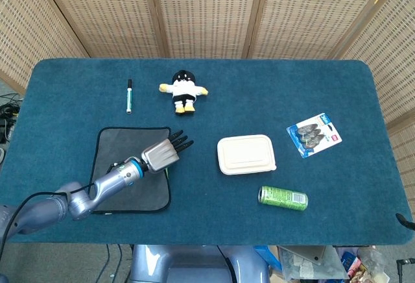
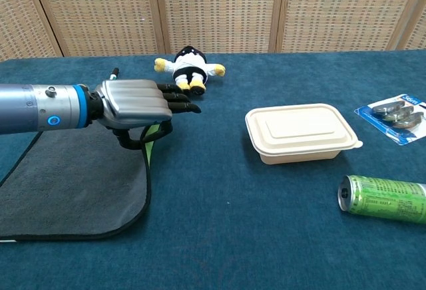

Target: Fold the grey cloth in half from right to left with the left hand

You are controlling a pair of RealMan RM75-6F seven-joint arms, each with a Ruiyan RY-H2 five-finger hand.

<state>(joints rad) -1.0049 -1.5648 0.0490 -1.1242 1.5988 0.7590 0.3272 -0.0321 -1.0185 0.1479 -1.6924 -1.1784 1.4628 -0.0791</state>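
The grey cloth with a black hem lies flat at the front left of the blue table; in the chest view the cloth fills the lower left. My left hand reaches in from the left over the cloth's right edge. In the chest view the left hand pinches that edge between thumb and fingers, its other fingers pointing right. The pinched edge is raised off the table and shows a green strip beneath the hand. Only the fingertips of my right hand appear, at the right edge of the head view.
A pen and a small plush toy lie behind the cloth. To the right sit a cream lidded box, a green can on its side and a blister pack.
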